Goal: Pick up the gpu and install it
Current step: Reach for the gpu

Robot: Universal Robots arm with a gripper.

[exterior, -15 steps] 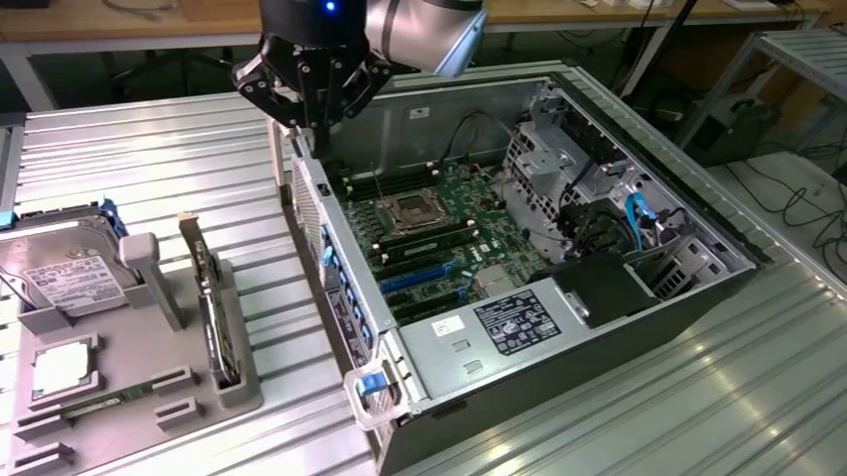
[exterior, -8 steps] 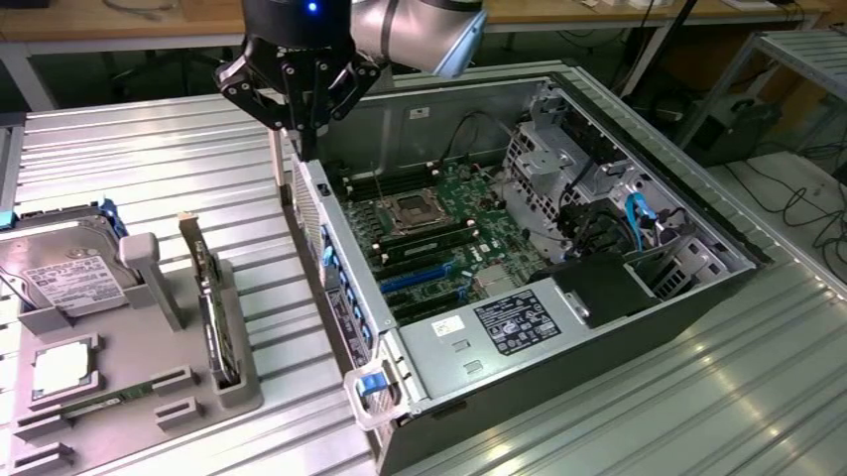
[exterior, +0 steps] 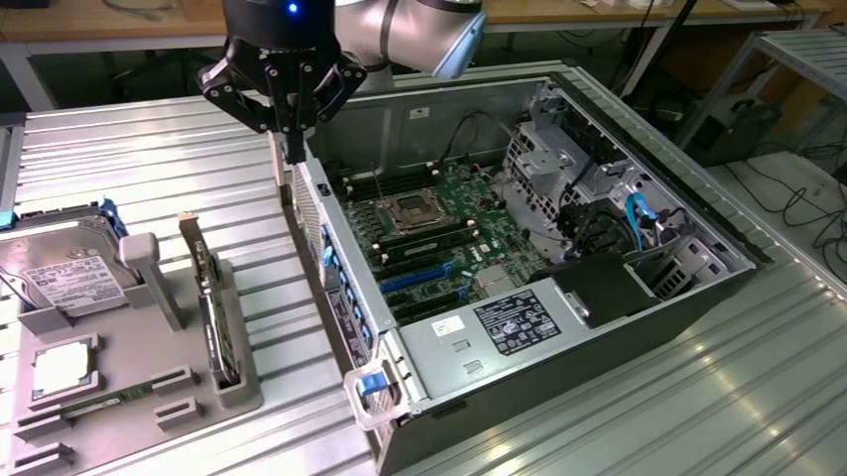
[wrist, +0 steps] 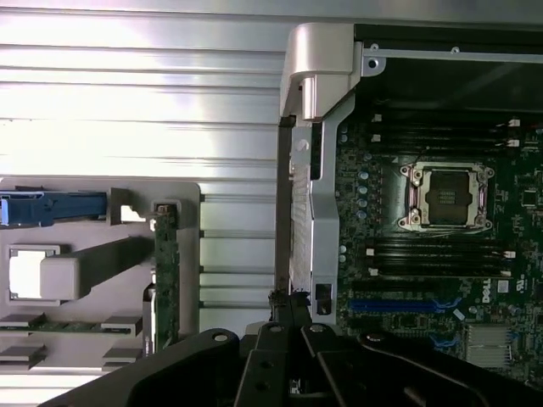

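Gpu [exterior: 209, 297] upright on its edge in a slot of the grey holder [exterior: 146, 367], lower left of the exterior view, pale bracket end pointing away. Hard drive [exterior: 60, 283] with white label just beside, in the same holder. Open computer case [exterior: 337, 288] to the right, green board [exterior: 437, 233] inside. Claw [exterior: 289, 129] in the upper left, fingers pressed together, above the case wall, well apart from the gpu.

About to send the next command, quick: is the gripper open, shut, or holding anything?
Gripper: shut, nothing seen held; the gpu stands in its grey holder.
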